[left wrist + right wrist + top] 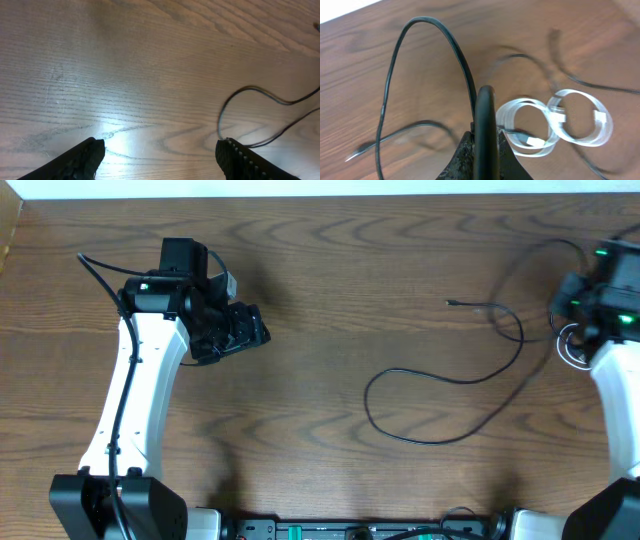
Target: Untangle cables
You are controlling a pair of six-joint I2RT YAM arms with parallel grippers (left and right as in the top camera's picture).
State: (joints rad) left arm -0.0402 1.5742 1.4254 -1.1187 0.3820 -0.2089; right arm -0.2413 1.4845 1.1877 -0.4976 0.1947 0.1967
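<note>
Black cable [455, 380] (plug end leftward)

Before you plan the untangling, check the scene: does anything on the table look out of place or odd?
Yes. At the right of the table, a black cable pinched in the shut right hand appears to run on across the coiled white cable, so they lie crossed. Nothing looks damaged.

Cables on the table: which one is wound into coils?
The white cable, wound in two coils beside the right gripper; the black cable runs in open curves.
</note>
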